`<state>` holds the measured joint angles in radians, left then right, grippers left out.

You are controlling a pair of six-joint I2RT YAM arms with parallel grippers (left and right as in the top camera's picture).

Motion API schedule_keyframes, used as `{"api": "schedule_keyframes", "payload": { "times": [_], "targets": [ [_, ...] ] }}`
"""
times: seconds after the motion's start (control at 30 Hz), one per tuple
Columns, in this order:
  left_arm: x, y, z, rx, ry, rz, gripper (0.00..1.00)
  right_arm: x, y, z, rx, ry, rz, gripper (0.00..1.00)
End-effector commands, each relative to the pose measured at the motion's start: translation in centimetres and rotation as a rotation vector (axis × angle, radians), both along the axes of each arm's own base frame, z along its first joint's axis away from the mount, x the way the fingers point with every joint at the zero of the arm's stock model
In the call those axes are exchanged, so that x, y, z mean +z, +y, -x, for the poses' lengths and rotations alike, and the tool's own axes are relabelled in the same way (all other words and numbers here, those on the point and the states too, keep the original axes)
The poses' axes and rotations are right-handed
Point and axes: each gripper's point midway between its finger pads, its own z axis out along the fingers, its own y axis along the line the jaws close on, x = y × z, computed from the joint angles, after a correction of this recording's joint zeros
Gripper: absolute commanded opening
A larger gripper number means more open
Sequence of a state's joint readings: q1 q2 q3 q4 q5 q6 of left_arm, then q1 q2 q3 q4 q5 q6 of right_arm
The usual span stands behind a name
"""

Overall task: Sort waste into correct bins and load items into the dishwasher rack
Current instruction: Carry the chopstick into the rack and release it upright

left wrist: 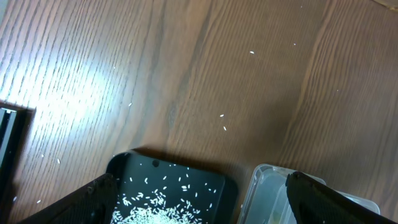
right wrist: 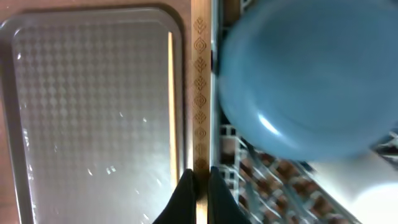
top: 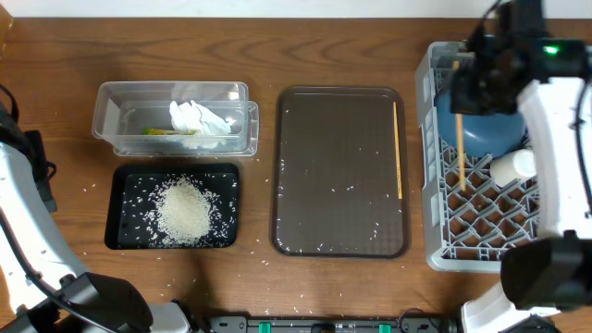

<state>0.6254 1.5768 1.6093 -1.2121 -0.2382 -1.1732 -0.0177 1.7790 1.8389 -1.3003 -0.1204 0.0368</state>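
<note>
At the left edge of the surface (top: 277, 46), the left tool (left wrist: 200, 180) hangs with its two fingers well apart and nothing between them. Under it lie a corner of the black tray (top: 116, 231) and a corner of the clear tub (top: 111, 116).

The black tray holds a heap of rice (top: 183, 209) in its middle, with more grains spread around the heap. A few grains also lie on the bare wood near the tray.

Just behind the black tray stands the clear tub. Inside it are a crumpled white napkin (top: 199, 118) and, beside the napkin, a yellow-green wrapper (top: 162, 132).

To the right of both is the brown tray (top: 333, 139). Some grains are scattered on it, and one chopstick (top: 399, 148) lies flat along its right edge.

Further right is the grey rack (top: 444, 231). The blue dish (top: 495, 129) stands in its far part, and the white cup (top: 513, 166) lies just beside the dish.

Over the far left part of the rack, the right tool (right wrist: 200, 186) is clamped on a second chopstick (top: 460, 153), which has a carved pattern. This stick runs along the left side of the rack, next to the blue dish. Whether it touches the rack, I cannot tell.
</note>
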Motion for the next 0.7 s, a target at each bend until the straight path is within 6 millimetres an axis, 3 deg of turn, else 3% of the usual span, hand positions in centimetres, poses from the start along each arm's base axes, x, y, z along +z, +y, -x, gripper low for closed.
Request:
{"api": "schedule_keyframes", "payload": {
  "times": [0.0, 0.17, 0.47, 0.67],
  "targets": [
    [-0.2, 0.0, 0.2, -0.005, 0.016, 0.001, 0.89, -0.3, 1.3, 0.7, 0.185, 0.012, -0.063, 0.01],
    [-0.2, 0.0, 0.2, -0.005, 0.016, 0.001, 0.89, -2.6, 1.3, 1.0, 0.187, 0.045, -0.071, 0.01],
    [-0.2, 0.0, 0.2, -0.005, 0.016, 0.001, 0.89, -9.4, 0.0, 2.4, 0.118, 0.142, -0.035, 0.01],
    [-0.2, 0.0, 0.2, -0.005, 0.016, 0.001, 0.89, -11.2, -0.6, 2.9, 0.101, 0.157, -0.035, 0.01]
  ]
}}
